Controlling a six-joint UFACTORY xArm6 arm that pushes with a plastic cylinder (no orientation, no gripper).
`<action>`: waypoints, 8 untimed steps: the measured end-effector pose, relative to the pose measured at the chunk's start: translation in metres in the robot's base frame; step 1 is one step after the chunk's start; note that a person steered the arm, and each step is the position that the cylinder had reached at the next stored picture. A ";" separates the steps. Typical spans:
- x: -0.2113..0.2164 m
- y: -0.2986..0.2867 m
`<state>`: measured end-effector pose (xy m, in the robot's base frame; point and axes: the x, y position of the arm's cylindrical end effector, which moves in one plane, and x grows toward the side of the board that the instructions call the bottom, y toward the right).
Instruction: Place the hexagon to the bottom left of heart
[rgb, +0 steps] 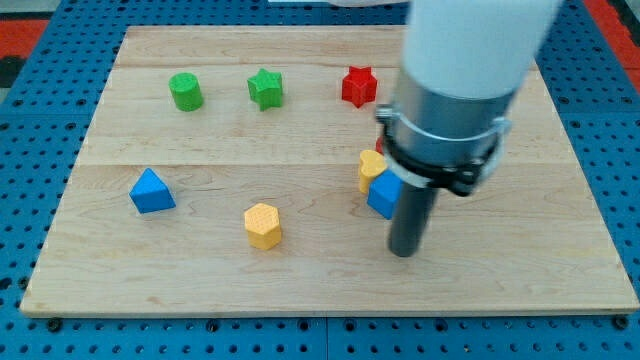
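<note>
A yellow hexagon block (263, 225) lies on the wooden board at the lower middle. A yellow heart block (371, 168) sits right of centre, partly hidden by my arm. A blue block (381, 195) touches its lower right side, its shape partly hidden. My tip (402, 250) rests on the board just below and right of the blue block, far to the right of the hexagon.
A green cylinder (185, 91), a green star (266, 88) and a red star (358, 85) stand along the view's top. A blue triangle (151, 191) lies at the left. The wooden board (120, 280) sits on a blue pegboard table. A bit of red shows behind my arm.
</note>
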<state>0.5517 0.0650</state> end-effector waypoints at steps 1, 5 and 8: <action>0.010 -0.048; 0.004 -0.103; 0.007 -0.203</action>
<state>0.5591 -0.1380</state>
